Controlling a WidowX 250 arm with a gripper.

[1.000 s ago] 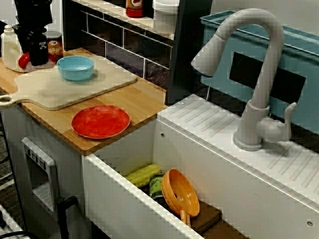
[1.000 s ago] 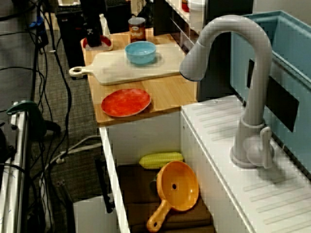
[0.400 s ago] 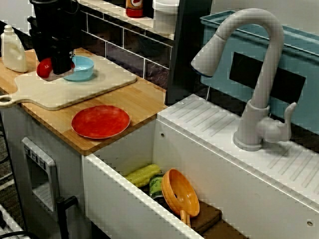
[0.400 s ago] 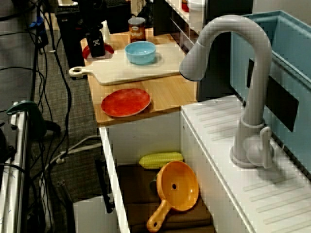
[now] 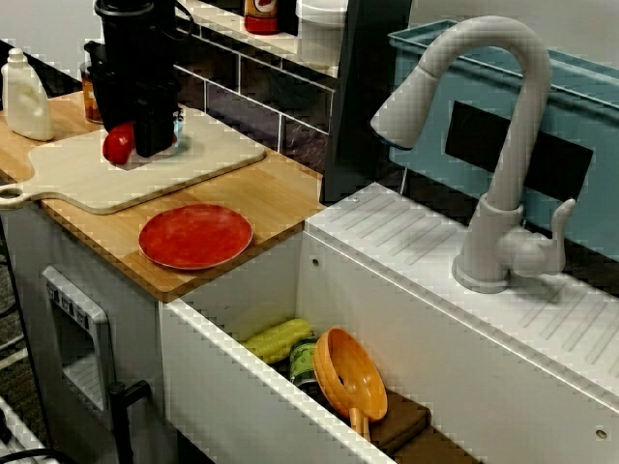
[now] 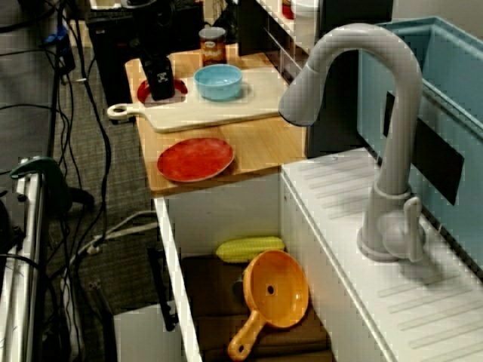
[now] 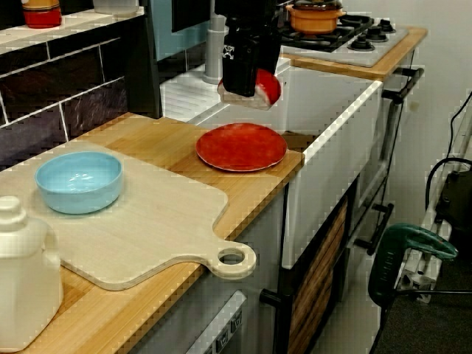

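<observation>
Glossy red rounded object (image 5: pixel 117 145) sits clamped in the black gripper (image 5: pixel 147 145), which hangs upright above the pale wooden cutting board (image 5: pixel 198 159), near a blue bowl (image 6: pixel 218 81).

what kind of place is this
Probably a play or mock kitchen: a faucet by a deep white sink, a stove with a pot on it, and a cutting board on a wooden counter.
</observation>
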